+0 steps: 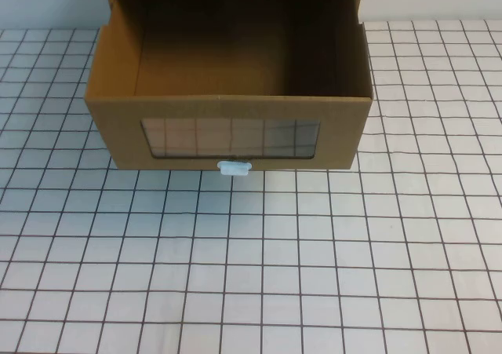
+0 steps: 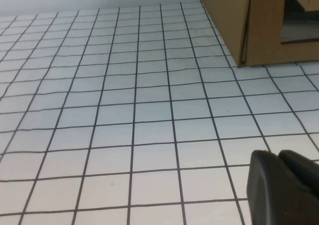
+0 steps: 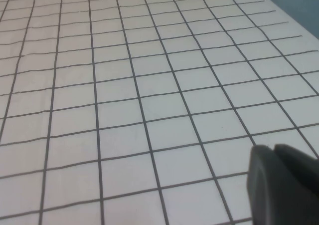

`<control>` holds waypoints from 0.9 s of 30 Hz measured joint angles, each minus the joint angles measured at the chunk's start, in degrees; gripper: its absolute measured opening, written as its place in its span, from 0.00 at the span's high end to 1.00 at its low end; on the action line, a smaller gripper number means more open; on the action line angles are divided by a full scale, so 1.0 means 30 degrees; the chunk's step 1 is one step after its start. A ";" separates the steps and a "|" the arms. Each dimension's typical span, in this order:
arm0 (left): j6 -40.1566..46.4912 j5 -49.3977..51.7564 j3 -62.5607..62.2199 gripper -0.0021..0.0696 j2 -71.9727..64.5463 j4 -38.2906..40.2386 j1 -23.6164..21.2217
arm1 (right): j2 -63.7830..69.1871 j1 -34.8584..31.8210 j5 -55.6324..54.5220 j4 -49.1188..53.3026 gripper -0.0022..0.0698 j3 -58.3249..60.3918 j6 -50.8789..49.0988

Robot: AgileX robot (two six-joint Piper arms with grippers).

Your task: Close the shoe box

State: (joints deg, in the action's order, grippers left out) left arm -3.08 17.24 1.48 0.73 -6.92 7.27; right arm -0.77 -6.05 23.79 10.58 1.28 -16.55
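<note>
The shoe box is brown cardboard, at the back middle of the table. Its drawer is pulled out towards me and stands open and empty. The front has a clear window and a small white pull tab at its lower edge. A corner of the box also shows in the left wrist view. My left gripper is shut and empty, high over the table, apart from the box. My right gripper is shut and empty over bare table. Neither gripper shows in the high view.
The table is white with a dark grid. A pale wall stands behind the box. In the right wrist view the table's edge runs along one corner.
</note>
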 joint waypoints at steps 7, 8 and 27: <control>0.0000 0.0000 0.0000 0.98 0.0000 -0.0271 0.0000 | 0.0000 0.0000 0.0000 0.0000 0.99 0.0000 0.0000; 0.0006 0.0000 0.0000 0.98 0.0000 -0.0327 0.0000 | 0.0000 0.0000 0.0000 0.0000 0.99 0.0000 0.0000; 0.0006 0.0156 0.0000 0.98 0.0000 -0.0488 0.0000 | 0.0000 0.0000 0.0000 0.0000 0.99 0.0000 0.0000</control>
State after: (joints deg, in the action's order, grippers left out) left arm -3.06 17.71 1.48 0.73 -8.38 7.27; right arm -0.77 -6.05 23.79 10.58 1.28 -16.55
